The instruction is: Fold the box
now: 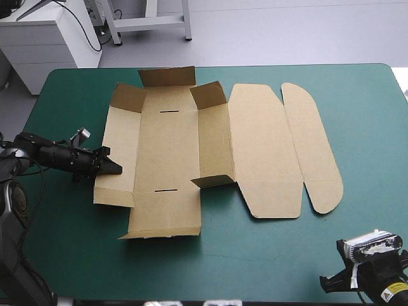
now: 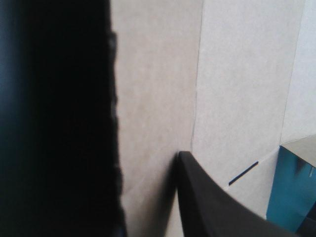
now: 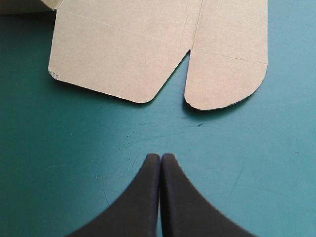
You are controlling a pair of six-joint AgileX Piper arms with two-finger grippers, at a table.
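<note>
Brown board box point(image 1: 169, 159) lies opened out on teal-green bench point(image 1: 287, 255), centre-left, w/ lid panels flat toward the right, corner flaps & far wall tilted up. Left black-finned gripper point(image 1: 113, 167) is at box's left edge, closing on the side panel: one finger point(image 2: 207, 202) on top of the board, the other hidden under it. Right black-finned gripper point(image 3: 161, 158) sits near bench's front right corner, fingers pressed together, holding nothing, well apart from box; lid's rounded ends lie ahead of it.
</note>
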